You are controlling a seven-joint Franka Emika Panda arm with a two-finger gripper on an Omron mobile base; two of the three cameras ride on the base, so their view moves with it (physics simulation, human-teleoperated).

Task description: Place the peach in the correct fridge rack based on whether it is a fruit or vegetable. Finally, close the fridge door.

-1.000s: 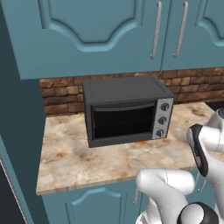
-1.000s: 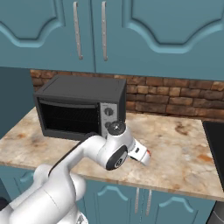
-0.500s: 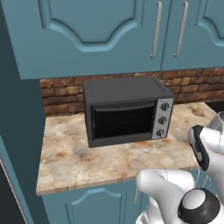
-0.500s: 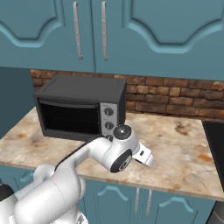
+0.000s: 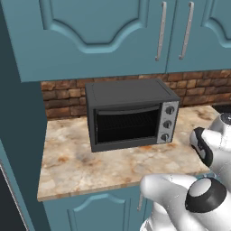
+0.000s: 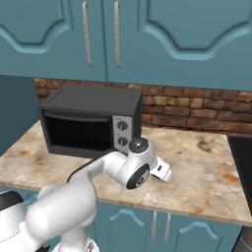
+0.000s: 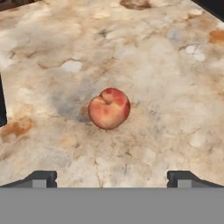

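Note:
The peach (image 7: pixel 109 108), small, round and orange-red, lies by itself on the marble counter (image 7: pixel 166 65). My gripper (image 7: pixel 112 178) hangs above it, open, with its two dark fingertips (image 7: pixel 41 177) spread wide and nothing between them. The peach sits centred ahead of the gap, clear of both tips. In the right base view my white hand (image 6: pixel 161 172) reaches down over the counter to the right of the oven, and it hides the fruit there. The fridge rack and the fridge door are out of view.
A dark toaster oven (image 5: pixel 131 115) (image 6: pixel 91 120) stands at the back of the counter, left of my hand. Teal cabinets hang above a brick backsplash. A black cooktop edge (image 6: pixel 243 157) borders the counter on the right. A tall teal panel (image 5: pixel 18 135) closes off the left.
The wrist has drifted slightly right over the counter and the elbow has turned and risen a little. The oven and the base views have stayed put.

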